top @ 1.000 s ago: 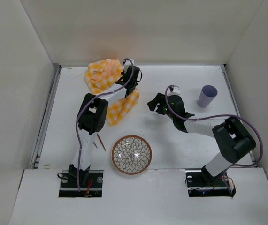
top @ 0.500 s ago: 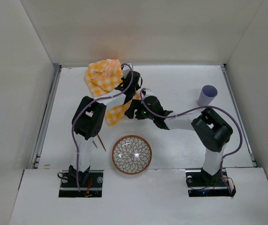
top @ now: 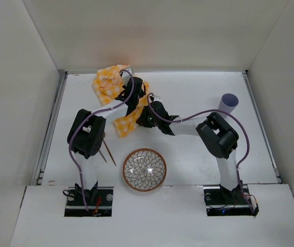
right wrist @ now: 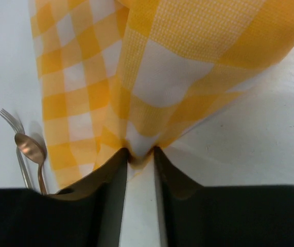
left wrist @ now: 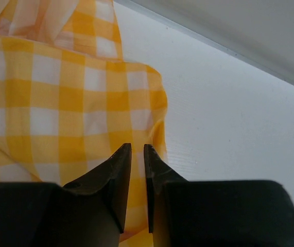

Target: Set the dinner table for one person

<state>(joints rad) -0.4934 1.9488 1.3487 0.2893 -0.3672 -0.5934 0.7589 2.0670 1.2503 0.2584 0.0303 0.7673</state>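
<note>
The dinner table (top: 203, 85) is a wide white top. A yellow-and-white checked cloth (top: 109, 82) lies bunched at its far left, one strip (top: 127, 122) trailing toward the plate. My left gripper (top: 130, 95) is shut on a fold of that cloth (left wrist: 59, 98), its jaws (left wrist: 137, 150) nearly touching. My right gripper (top: 144, 116) meets the strip from the right, and its fingertips (right wrist: 140, 152) pinch a gathered edge of the cloth (right wrist: 152, 77). A patterned plate (top: 144, 169) sits near the front centre.
A lilac cup (top: 229, 102) stands at the right. A fork (right wrist: 13, 122) and a copper spoon (right wrist: 31, 146) lie left of the cloth, the utensils (top: 108, 155) showing beside the plate from above. Walls enclose the table on three sides.
My right arm swung left from near the cup to the cloth strip, and its jaws closed on the cloth's edge. My left gripper rose slightly, still holding the cloth.
</note>
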